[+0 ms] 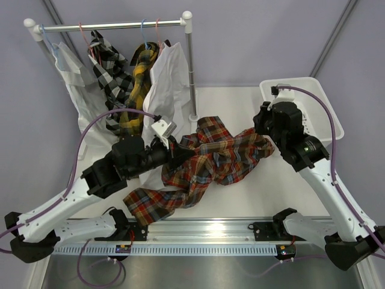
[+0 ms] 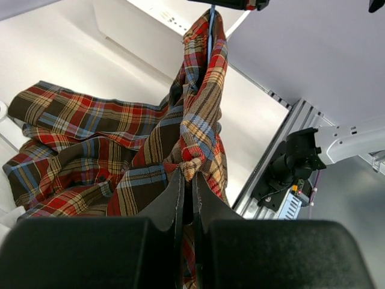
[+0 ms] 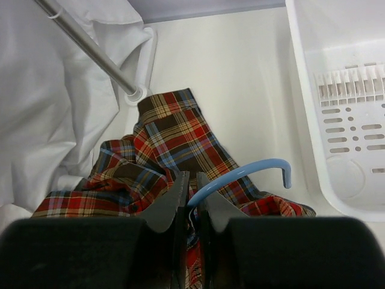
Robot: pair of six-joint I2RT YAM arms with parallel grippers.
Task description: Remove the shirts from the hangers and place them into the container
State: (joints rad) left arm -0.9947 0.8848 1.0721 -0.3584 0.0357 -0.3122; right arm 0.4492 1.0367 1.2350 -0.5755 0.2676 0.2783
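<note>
A red-orange-blue plaid shirt (image 1: 207,158) is stretched over the table between my two grippers. The left gripper (image 1: 179,150) is shut on a bunched fold of that shirt (image 2: 114,150), as the left wrist view (image 2: 187,176) shows. The right gripper (image 1: 263,131) is shut on the neck of a light blue hanger (image 3: 240,173) that is still inside the shirt (image 3: 168,138), its hook curving off to the right of the jaws (image 3: 192,176). The white container (image 1: 325,111) stands at the back right, just behind the right gripper, with its slotted base (image 3: 352,114) showing.
At the back left, a rack rod (image 1: 114,25) carries white shirts (image 1: 167,84), a black-white checked one (image 1: 108,66) and a yellow-black plaid one (image 1: 139,90) on blue and pink hangers. The rack's upright pole (image 1: 191,66) and foot (image 3: 135,93) stand close to the plaid shirt.
</note>
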